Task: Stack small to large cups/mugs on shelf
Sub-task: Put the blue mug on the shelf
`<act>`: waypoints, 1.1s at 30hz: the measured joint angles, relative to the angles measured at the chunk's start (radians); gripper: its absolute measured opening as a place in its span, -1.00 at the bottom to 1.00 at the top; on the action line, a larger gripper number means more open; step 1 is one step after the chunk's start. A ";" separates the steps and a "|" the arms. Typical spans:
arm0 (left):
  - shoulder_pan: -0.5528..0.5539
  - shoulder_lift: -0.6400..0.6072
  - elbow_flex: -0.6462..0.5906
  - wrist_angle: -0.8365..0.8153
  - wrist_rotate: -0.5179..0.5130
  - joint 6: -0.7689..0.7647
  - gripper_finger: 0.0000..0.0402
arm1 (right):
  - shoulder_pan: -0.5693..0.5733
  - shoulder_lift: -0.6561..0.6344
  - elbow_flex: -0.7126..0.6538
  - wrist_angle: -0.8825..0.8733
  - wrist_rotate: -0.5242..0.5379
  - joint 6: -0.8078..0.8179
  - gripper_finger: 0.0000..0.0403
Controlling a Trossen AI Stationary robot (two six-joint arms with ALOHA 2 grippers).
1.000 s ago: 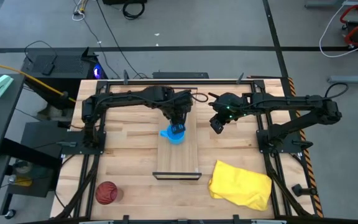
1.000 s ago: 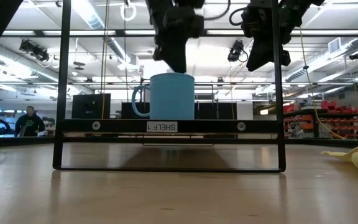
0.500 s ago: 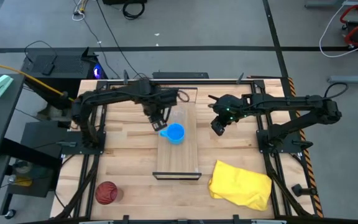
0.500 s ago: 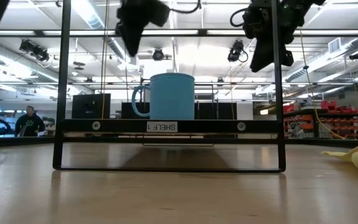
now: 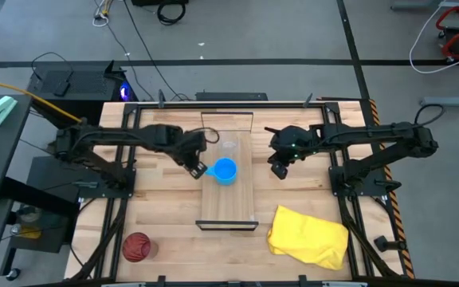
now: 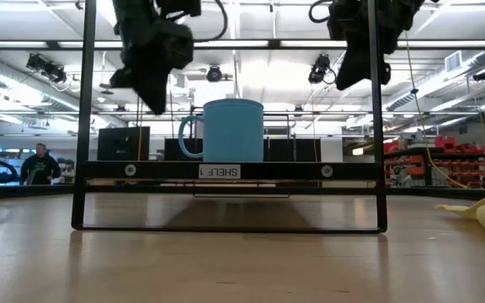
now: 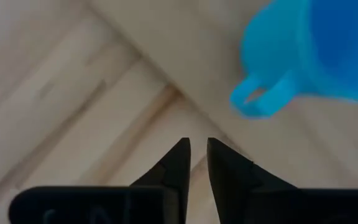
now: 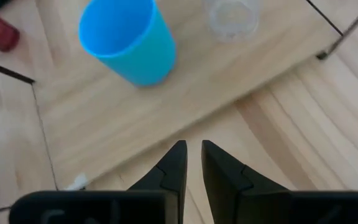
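The blue mug (image 5: 225, 170) stands upright on the light-wood shelf (image 5: 229, 203), its handle toward the table's left. The small clear cup (image 5: 229, 147) stands on the shelf just beyond it. The dark red cup (image 5: 136, 247) sits on the table at the near left. My left gripper (image 5: 198, 167) is slightly open and empty, just left of the mug's handle (image 7: 260, 102) and above the table. My right gripper (image 5: 279, 169) is slightly open and empty, hanging right of the shelf. In the low view the mug (image 6: 230, 130) hides the clear cup.
A crumpled yellow cloth (image 5: 307, 236) lies on the table at the near right. The shelf's dark metal end brackets (image 5: 228, 226) stand at its near and far ends. Bare tabletop lies to the left and right of the shelf.
My left gripper has drawn away from above the blue mug toward the table's left edge, and now hangs beside the shelf. The mug has stayed upright on the shelf.
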 joint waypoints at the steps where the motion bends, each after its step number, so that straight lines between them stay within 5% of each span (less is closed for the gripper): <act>1: -0.007 0.000 -0.017 0.000 0.001 -0.011 -0.71 | 0.000 0.005 0.000 0.016 0.000 -0.002 -0.72; 11: -0.046 0.000 -0.151 0.215 0.065 -0.050 -0.72 | 0.000 0.127 0.000 0.149 -0.057 -0.086 -0.72; 24: -0.045 0.000 -0.157 0.335 0.062 -0.050 -0.74 | 0.000 0.340 0.000 0.334 -0.132 -0.102 -0.72; 33: -0.045 0.000 -0.157 0.361 0.059 -0.046 -0.73 | -0.016 0.364 0.000 0.407 -0.116 -0.101 -0.72</act>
